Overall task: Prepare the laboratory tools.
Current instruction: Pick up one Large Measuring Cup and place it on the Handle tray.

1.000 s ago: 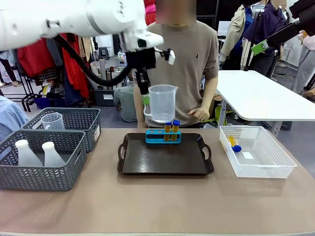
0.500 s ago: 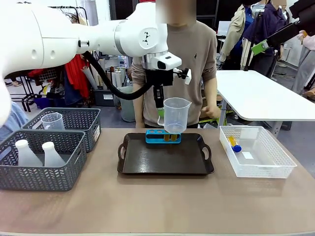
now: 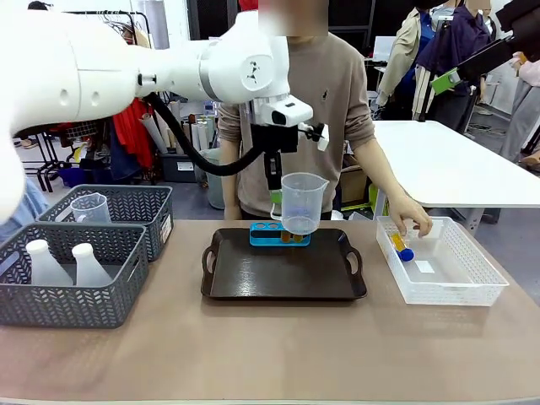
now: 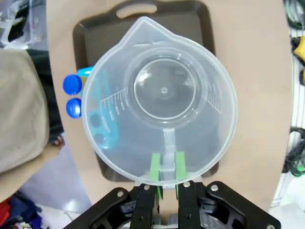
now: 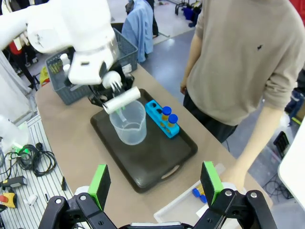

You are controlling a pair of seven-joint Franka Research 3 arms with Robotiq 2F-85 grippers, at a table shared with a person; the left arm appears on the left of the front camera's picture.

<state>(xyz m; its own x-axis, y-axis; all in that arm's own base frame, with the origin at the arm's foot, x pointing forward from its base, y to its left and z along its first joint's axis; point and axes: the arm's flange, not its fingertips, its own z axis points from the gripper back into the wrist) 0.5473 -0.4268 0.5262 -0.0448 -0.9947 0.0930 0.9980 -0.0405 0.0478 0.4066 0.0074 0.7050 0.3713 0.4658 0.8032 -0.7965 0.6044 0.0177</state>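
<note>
The left pincer point(image 4: 165, 168) gripped the clear beaker point(image 3: 302, 202) by its handle, pads clamped tight. The beaker hung just above the black tray point(image 3: 278, 278), beside the blue rack point(image 3: 266, 234) with two amber tubes point(image 5: 167, 116). The right pincer point(image 5: 156, 183) stood wide and empty, high over the desk point(image 3: 253, 354).

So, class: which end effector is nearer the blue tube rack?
Left. The left end effector holds the measuring beaker over the tray, right beside the blue tube rack; the right end effector hangs open, high over the table, farther off.
</note>
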